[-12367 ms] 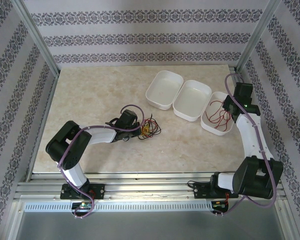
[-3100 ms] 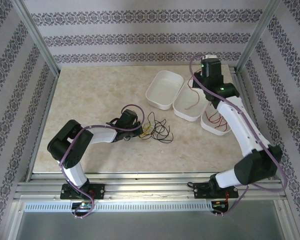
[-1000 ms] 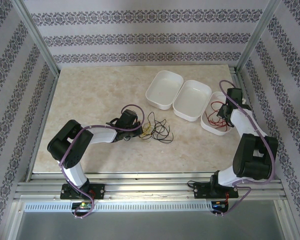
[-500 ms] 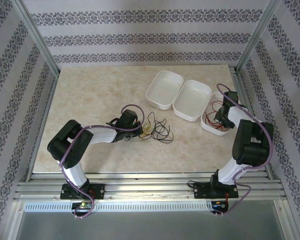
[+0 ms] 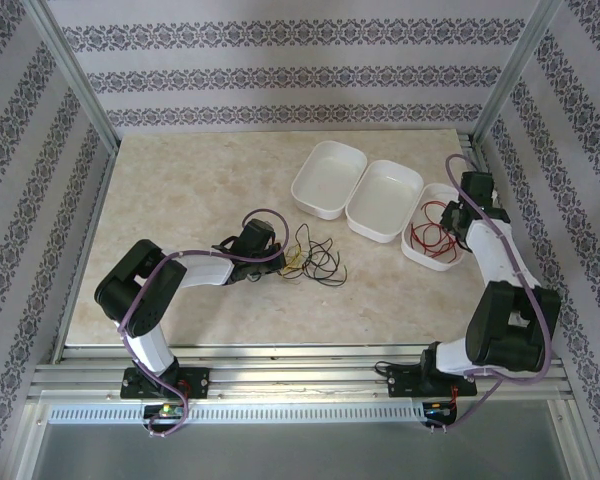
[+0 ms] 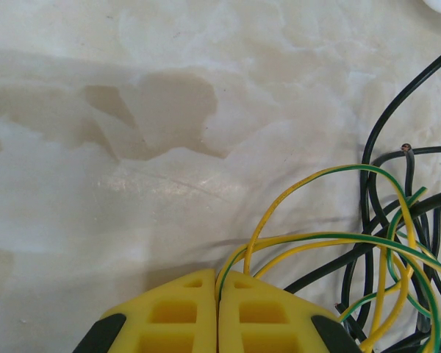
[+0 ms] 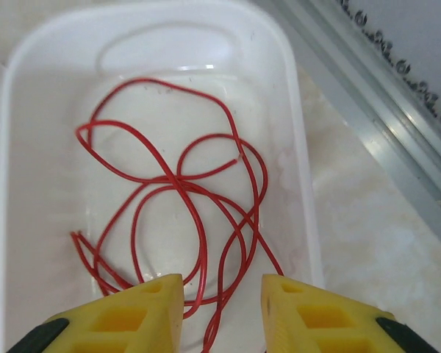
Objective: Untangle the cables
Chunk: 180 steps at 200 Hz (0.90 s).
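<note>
Basically the red cable (image 7: 180,184) was sorted: it lay as a loose coil on the floor of the rightmost white tray (image 7: 294,110), at the right edge of the table (image 5: 180,190). The right gripper (image 7: 222,309) hung just above it with its jaws parted, and one strand ran below the gap unclamped, so it held nothing. The coil's long axis followed the tray's length, top to bottom in the right wrist view, and a free end pointed off to the right near the middle. The left gripper (image 6: 218,312) was closed tight on the yellow-green cable (image 6: 316,239), pinned at the seam of the fingers low on the table. From there its loops fanned out to the right in the left wrist view, toward the trays in the top view. They crossed through the black cable (image 6: 375,147), whose coil sprawled mostly left-right just beside the left gripper. One cut end of the black cable stuck up toward the top of the left wrist frame. Judged step: red drop-off done, black and yellow-green not yet separated. The next move probably calls for the right arm to come across, grab a black strand clear of the yellow-green loops, and draw it away while the left gripper anchors. The middle tray (image 5: 385,200) looked the likely drop. Risk is snagging both cables.
</note>
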Motion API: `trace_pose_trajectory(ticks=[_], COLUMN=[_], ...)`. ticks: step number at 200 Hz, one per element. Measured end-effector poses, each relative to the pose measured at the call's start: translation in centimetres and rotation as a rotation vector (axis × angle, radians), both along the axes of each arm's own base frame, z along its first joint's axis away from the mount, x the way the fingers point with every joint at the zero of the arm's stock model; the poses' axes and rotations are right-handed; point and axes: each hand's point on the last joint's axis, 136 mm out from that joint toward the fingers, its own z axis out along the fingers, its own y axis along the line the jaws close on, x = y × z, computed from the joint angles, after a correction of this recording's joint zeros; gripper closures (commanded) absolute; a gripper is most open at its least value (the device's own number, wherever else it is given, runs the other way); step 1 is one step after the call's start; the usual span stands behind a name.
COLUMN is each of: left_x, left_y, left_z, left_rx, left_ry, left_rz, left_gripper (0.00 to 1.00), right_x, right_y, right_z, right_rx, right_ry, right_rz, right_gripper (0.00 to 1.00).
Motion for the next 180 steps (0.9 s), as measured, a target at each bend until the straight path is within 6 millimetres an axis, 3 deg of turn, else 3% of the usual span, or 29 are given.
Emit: trace_pose_trajectory(ticks=[55,78,104,125,180], left_x=[0.0,0.0,0.0,0.0,0.0], left_y=[0.0,0.0,0.0,0.0,0.0], left_z=[0.0,0.0,0.0,0.0,0.0], left_rx=[0.0,0.0,0.0,0.0,0.0], left_ry=[0.0,0.0,0.0,0.0,0.0], left_rz=[0.0,0.0,0.0,0.0,0.0], left_gripper=[1.0,1.0,1.0,1.0,1.0], right_x=[-1.1,-1.5,-1.6,-1.8,-3.6], right_y=[0.4,2.0,6.6,11.2,23.3], right_z=[4.2,6.6,9.6,10.6,7.5], right_rx=[-0.014,-0.01,-0.001,0.017,0.101], right_ry=[-0.088,-0.16,-0.252,-0.278,-0.187], right_rz=[0.006,0.054,0.192,0.328,0.625], right_gripper=[0.63,0.61,0.61,0.61,0.61])
